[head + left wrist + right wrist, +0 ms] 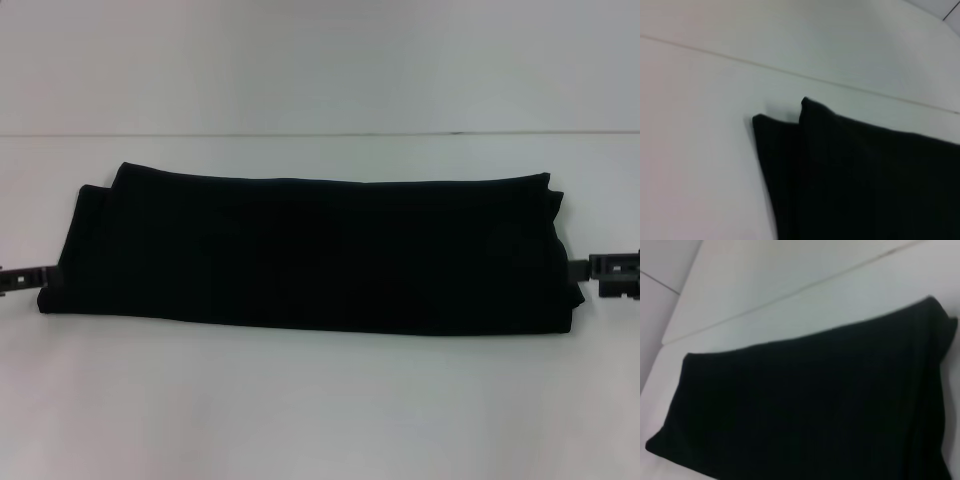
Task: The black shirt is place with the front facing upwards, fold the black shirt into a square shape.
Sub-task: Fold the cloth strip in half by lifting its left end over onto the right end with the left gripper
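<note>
The black shirt (pixel 310 250) lies on the white table (pixel 320 410) as a long flat band running left to right, with no lettering showing. My left gripper (pixel 40 276) reaches in low from the left edge and meets the shirt's left end. At the shirt's right end sits my right gripper (pixel 588 270), at about the same height. The left wrist view shows two layered corners of the shirt (pixel 865 180). In the right wrist view the shirt (pixel 805 405) fills most of the picture. Neither wrist view shows fingers.
A thin seam line (pixel 300 134) crosses the table behind the shirt. White table surface lies in front of the shirt and behind it.
</note>
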